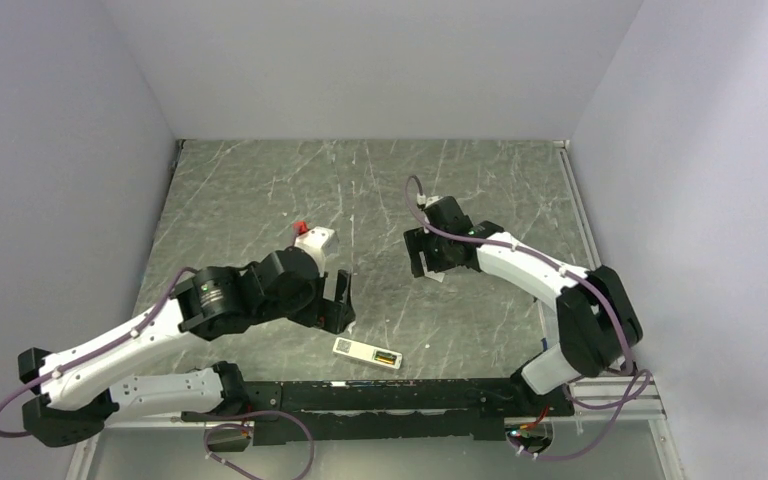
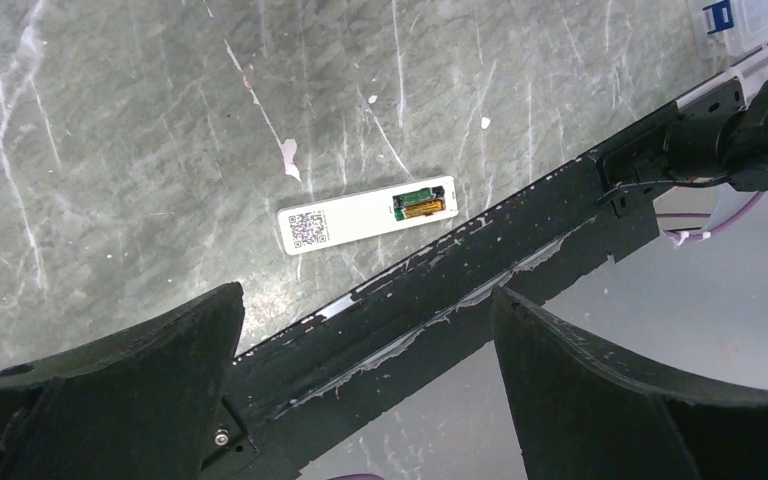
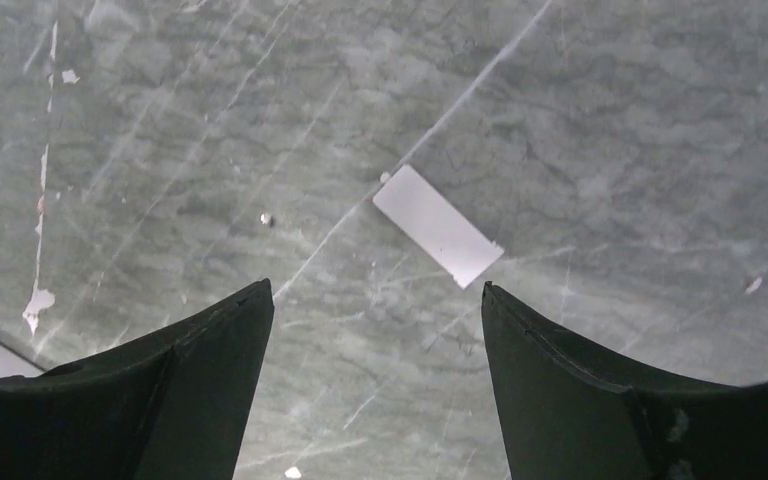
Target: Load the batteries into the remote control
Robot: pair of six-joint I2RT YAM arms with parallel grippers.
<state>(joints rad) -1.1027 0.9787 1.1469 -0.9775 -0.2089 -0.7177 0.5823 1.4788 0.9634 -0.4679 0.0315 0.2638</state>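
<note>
So the remote control (image 2: 365, 215) is lying back-side up on the marble-look table (image 1: 260, 190), just beside the black front rail (image 2: 520, 270), with a QR sticker (image 2: 308, 228) at one end. At the other end both batteries (image 2: 420, 203) look seated side by side, green and gold showing, which explains why it's face down. The left gripper (image 2: 365, 293) hangs above it with the jaws spread wide and nothing in them. The right gripper (image 3: 375, 287) is wide open and empty too, hovering over the small white battery cover (image 3: 438, 225), which lies flat on the table well apart from the remote control. My guess is the loading is basically done and the cover is the leftover bit, hence that claw parked over it
</note>
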